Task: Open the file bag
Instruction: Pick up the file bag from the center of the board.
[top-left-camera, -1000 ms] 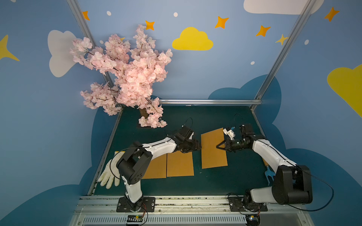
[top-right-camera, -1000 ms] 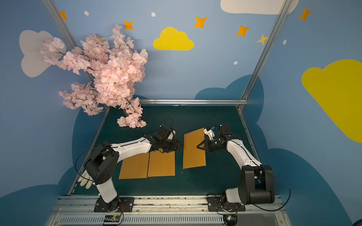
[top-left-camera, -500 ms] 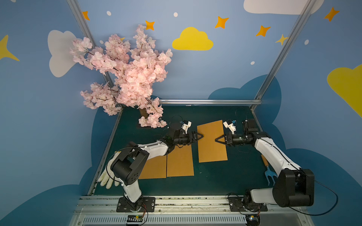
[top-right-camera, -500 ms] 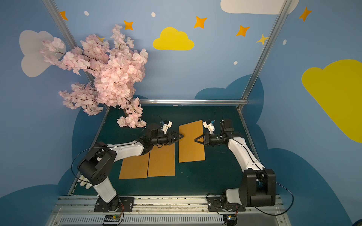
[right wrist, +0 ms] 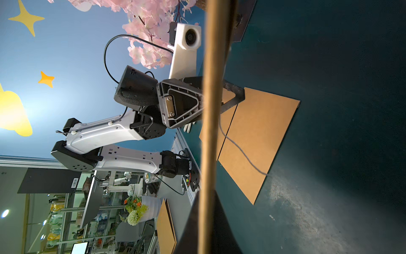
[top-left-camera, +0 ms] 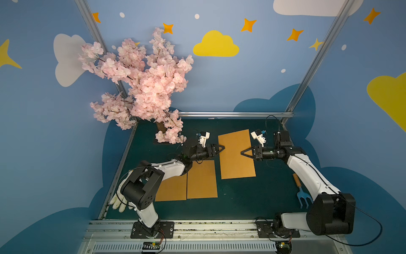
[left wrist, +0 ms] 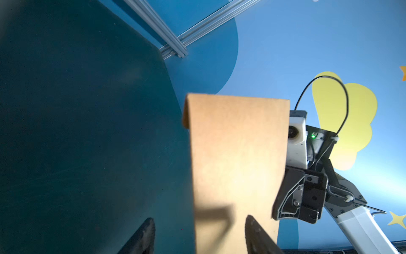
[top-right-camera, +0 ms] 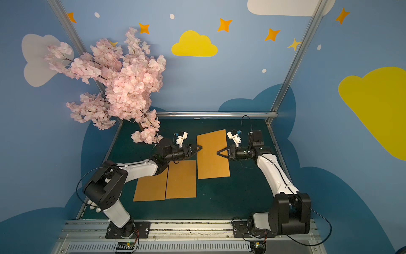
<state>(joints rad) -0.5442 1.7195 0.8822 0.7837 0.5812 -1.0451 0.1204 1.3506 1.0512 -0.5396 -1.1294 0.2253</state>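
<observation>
The file bag [top-left-camera: 236, 158] [top-right-camera: 212, 160] is a flat brown paper envelope, lifted off the green table. My right gripper [top-left-camera: 241, 152] [top-right-camera: 217, 152] is shut on its right edge. In the right wrist view the file bag [right wrist: 212, 110] shows edge-on, pinched in the right gripper [right wrist: 207, 198]. My left gripper [top-left-camera: 223, 147] [top-right-camera: 201, 147] is at the bag's left edge. In the left wrist view the left gripper [left wrist: 200, 220] is open, and the edge of the file bag [left wrist: 237, 154] passes between its fingers. A thin thread [right wrist: 239, 149] hangs from the bag.
Two more brown envelopes [top-left-camera: 201, 179] [top-left-camera: 171, 189] lie flat side by side near the left arm. A pink blossom tree [top-left-camera: 142, 88] stands at the back left. A blue garden fork [top-left-camera: 304, 198] lies by the right arm. A white glove [top-left-camera: 118, 201] lies at the front left.
A second ago the bag lay lower, with both grippers angled down at its edges. Both have since risen and levelled out, carrying the bag up and back. Little has changed in the last half second.
</observation>
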